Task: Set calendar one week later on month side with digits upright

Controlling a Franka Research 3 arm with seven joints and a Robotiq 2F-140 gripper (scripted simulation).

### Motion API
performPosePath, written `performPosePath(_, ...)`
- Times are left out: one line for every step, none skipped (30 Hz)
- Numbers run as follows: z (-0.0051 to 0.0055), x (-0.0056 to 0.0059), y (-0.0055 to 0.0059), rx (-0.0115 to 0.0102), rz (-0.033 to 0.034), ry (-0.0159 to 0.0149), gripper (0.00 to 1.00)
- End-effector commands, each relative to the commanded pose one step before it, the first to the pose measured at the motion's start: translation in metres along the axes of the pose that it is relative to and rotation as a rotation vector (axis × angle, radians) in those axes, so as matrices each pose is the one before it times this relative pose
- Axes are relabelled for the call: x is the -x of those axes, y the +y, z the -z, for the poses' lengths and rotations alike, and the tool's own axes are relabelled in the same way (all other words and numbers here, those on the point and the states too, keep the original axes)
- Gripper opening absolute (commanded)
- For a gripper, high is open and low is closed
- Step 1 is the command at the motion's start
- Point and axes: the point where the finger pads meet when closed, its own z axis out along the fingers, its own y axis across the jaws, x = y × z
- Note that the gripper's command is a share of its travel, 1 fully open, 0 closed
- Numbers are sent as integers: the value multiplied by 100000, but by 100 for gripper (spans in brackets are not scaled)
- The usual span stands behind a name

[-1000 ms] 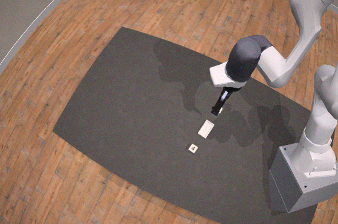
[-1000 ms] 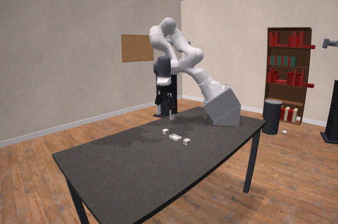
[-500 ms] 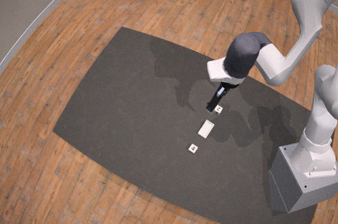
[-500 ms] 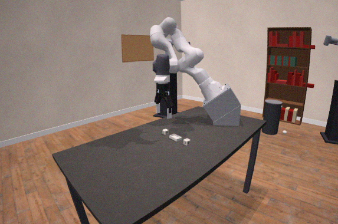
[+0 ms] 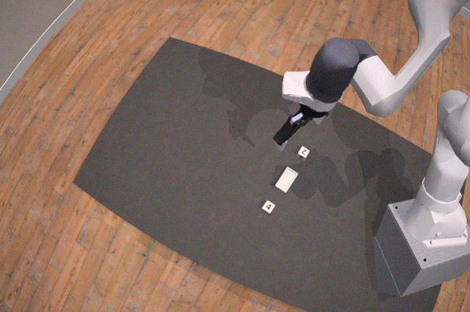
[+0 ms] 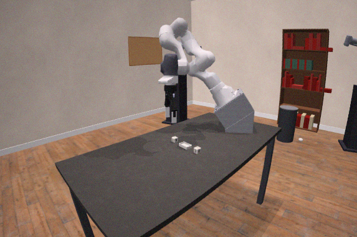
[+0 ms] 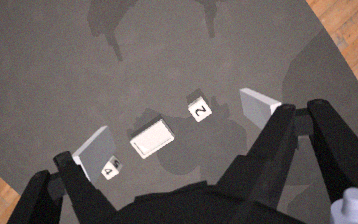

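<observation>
A white cube [image 5: 303, 151] [image 6: 174, 140] [image 7: 200, 109] lies on the table with a 2 on top; part of a dark mark shows on one side in the top view. The white tray [image 5: 286, 180] [image 6: 185, 145] [image 7: 153, 139] lies flat and empty between the cubes. Another white cube [image 5: 268, 206] [image 6: 197, 150] [image 7: 109, 171], beyond the tray, has a 4 on top; the wrist view also shows a 5 on its side, with a finger close beside it. My gripper [image 5: 300, 132] [image 6: 171, 114] [image 7: 175, 120] is wide open and empty, well above the table, nearer the 2 cube.
Both cubes stand outside the tray, on the dark table [image 5: 170, 144] [image 6: 129, 184], with gaps between them and it. The arm's base block [image 5: 428, 254] [image 6: 238, 115] stands at one end of the table. Arm shadows fall around the 2 cube and tray.
</observation>
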Motion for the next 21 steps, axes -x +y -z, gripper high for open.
performPosePath(435,-418,-187,574,-17322,1799,100)
performPosePath(0,0,0,0,0,0,100)
performPosePath(0,0,0,0,0,0,100)
performPosePath(35,-25,-35,-41,-508,50,100)
performPosePath(344,-243,-357,-412,-5094,492,100)
performPosePath(101,-65,-111,-125,-1524,143,100)
performPosePath(100,-63,-112,-125,-1521,141,100)
performPosePath(106,-64,-120,-134,-1621,149,100)
performPosePath(107,-62,-123,-137,-1644,149,100)
performPosePath(103,-56,-120,-133,-1592,142,100)
performPosePath(102,-53,-121,-133,-1588,140,100)
performPosePath(103,-52,-125,-138,-1630,141,100)
performPosePath(34,-16,-42,-46,-543,47,100)
performPosePath(151,-69,-186,-205,-2411,204,100)
performPosePath(97,-40,-121,-133,-1560,129,100)
performPosePath(97,-38,-124,-136,-1590,130,100)
performPosePath(99,-36,-128,-140,-1637,131,100)
performPosePath(94,-31,-123,-134,-1563,123,100)
performPosePath(0,0,0,0,0,0,100)
performPosePath(0,0,0,0,0,0,100)
performPosePath(17,-5,-23,-25,-289,23,100)
